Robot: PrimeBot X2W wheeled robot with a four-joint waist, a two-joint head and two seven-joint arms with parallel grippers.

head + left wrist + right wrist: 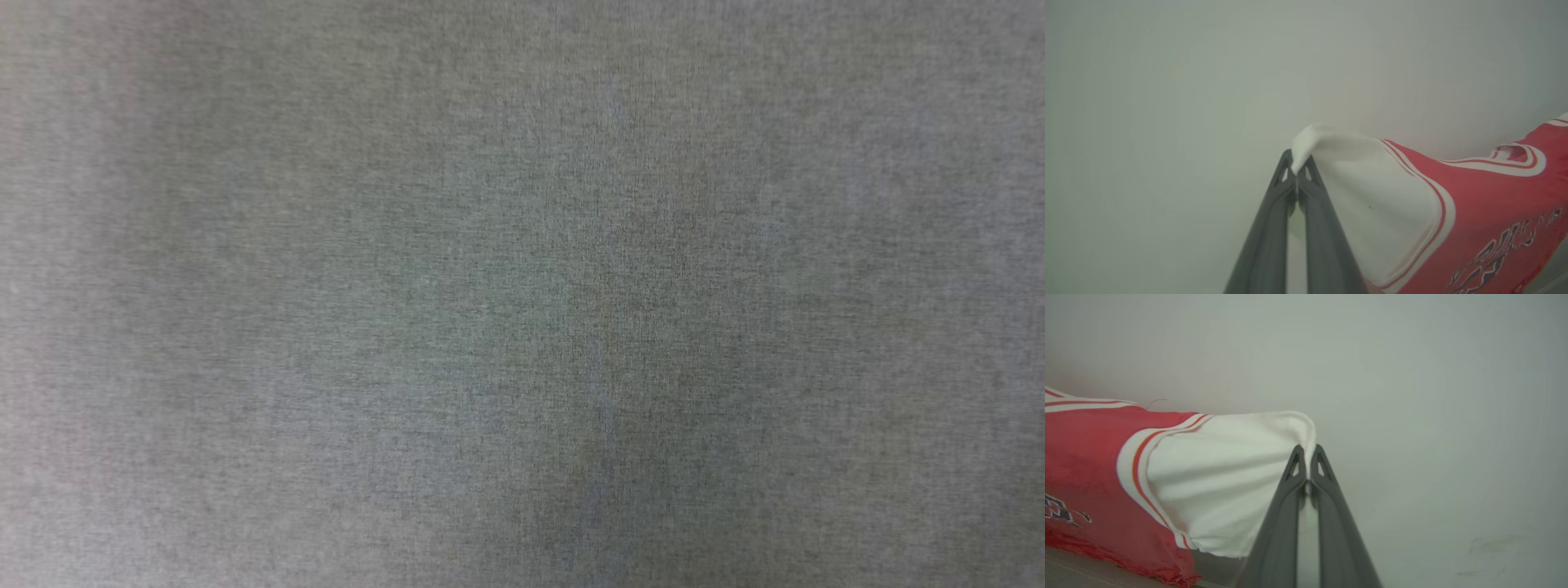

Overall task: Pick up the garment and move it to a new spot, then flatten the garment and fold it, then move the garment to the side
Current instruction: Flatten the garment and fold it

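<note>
The garment (pixel 1486 212) is a red jersey with white sleeves, red-white striped trim and dark blue lettering. In the left wrist view my left gripper (pixel 1296 165) is shut on the tip of one white sleeve, and the shirt stretches away to the right. In the right wrist view my right gripper (pixel 1307 457) is shut on the edge of the other white sleeve, with the garment (pixel 1094 465) spreading to the left. The shirt hangs taut between the two grips, in front of a pale surface.
A blurred grey woven surface (pixel 522 294) spreads across the head view. Behind the shirt in both wrist views is a plain pale surface (pixel 1433 396). A grey edge (pixel 1077 571) shows at the lower left of the right wrist view.
</note>
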